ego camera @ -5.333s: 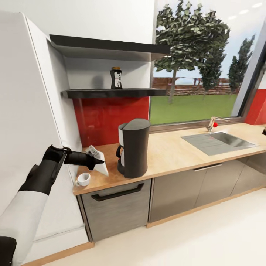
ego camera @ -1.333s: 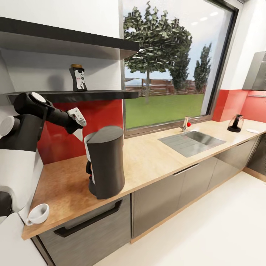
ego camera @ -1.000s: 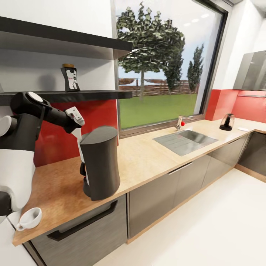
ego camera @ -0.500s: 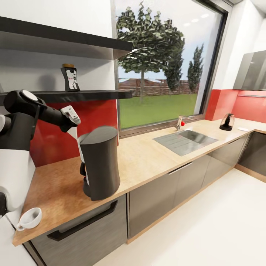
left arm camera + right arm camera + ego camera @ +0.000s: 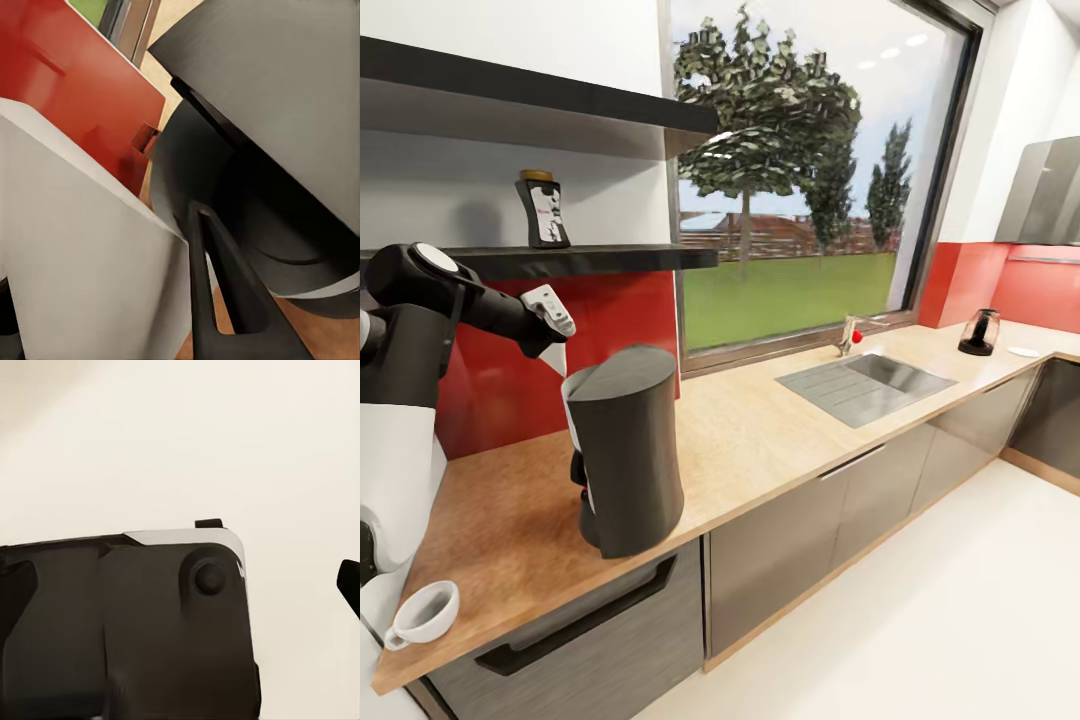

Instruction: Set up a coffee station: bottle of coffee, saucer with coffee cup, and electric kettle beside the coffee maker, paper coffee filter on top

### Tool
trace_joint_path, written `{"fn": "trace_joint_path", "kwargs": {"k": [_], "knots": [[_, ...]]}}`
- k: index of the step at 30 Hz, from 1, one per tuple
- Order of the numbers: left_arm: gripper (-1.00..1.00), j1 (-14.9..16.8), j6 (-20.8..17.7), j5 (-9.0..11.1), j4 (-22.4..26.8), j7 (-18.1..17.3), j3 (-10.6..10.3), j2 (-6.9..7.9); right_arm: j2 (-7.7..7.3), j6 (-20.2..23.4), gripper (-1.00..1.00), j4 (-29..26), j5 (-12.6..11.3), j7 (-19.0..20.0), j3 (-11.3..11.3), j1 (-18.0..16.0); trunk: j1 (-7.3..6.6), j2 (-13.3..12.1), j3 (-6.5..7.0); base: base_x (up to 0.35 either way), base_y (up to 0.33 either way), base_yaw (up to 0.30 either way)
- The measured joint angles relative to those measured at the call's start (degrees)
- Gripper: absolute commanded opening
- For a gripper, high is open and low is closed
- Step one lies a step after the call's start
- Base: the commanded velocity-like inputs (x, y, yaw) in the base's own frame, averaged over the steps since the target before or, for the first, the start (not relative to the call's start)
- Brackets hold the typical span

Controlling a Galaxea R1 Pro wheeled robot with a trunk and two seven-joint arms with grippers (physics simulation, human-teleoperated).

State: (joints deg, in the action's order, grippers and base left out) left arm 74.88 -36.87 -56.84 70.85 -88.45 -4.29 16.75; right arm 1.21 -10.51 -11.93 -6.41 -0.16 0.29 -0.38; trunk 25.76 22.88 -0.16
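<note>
since half a second ago the head camera has swung a little, so the whole kitchen sits slightly shifted, and the left claw (image 5: 555,340) with its paper has edged up and back over the machine.

at far left the coffee cup (image 5: 425,612) sits on the tabletop (image 5: 760,440) near its front corner, well below and apart from the left claw. above it, the bottle of coffee (image 5: 542,208) stands upright on the kitchen shelf (image 5: 560,260), higher than the claw and apart from it. the left claw is closed on the paper coffee filter (image 5: 557,358), a white cone hanging just behind the upper rear edge of the coffee maker (image 5: 622,450); whether paper and machine touch cannot be told. in the left wrist view the filter (image 5: 82,262) is a broad pale sheet beside one dark finger (image 5: 225,300), with the coffee maker (image 5: 277,127) close beneath.

far right, the electric kettle (image 5: 979,332) and saucer (image 5: 1022,351) sit small by the red wall, well apart from the machine.

the right claw's state cannot be told; its wrist view gives a dark housing against pale blur.
</note>
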Motion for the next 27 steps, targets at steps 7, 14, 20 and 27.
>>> {"fn": "trace_joint_path", "kwargs": {"k": [7,14,20,27], "knots": [[-1.00,0.0,-0.1,0.2,-0.1,0.0,0.1,0.01,-0.24,0.0,1.00,0.0,0.0,0.0,0.0,0.0,0.00,0.0,0.00,0.003,0.000,-0.061],[-1.00,-0.1,-0.1,0.2,-0.6,0.0,0.2,0.86,-0.24,0.0,1.00,0.0,0.0,0.0,0.0,0.0,-0.01,0.0,0.00,0.022,0.019,-0.155],[-1.00,-0.2,-0.1,0.2,-0.7,0.0,0.1,1.19,-0.18,0.0,1.00,0.0,0.0,0.0,0.1,0.0,-0.01,0.0,0.00,0.118,0.192,-0.013],[-1.00,-0.2,-0.1,0.3,-0.7,0.0,0.1,1.23,-0.17,0.0,1.00,0.0,0.0,-0.1,0.1,0.0,0.00,0.0,0.00,0.040,0.051,-0.001]]}}
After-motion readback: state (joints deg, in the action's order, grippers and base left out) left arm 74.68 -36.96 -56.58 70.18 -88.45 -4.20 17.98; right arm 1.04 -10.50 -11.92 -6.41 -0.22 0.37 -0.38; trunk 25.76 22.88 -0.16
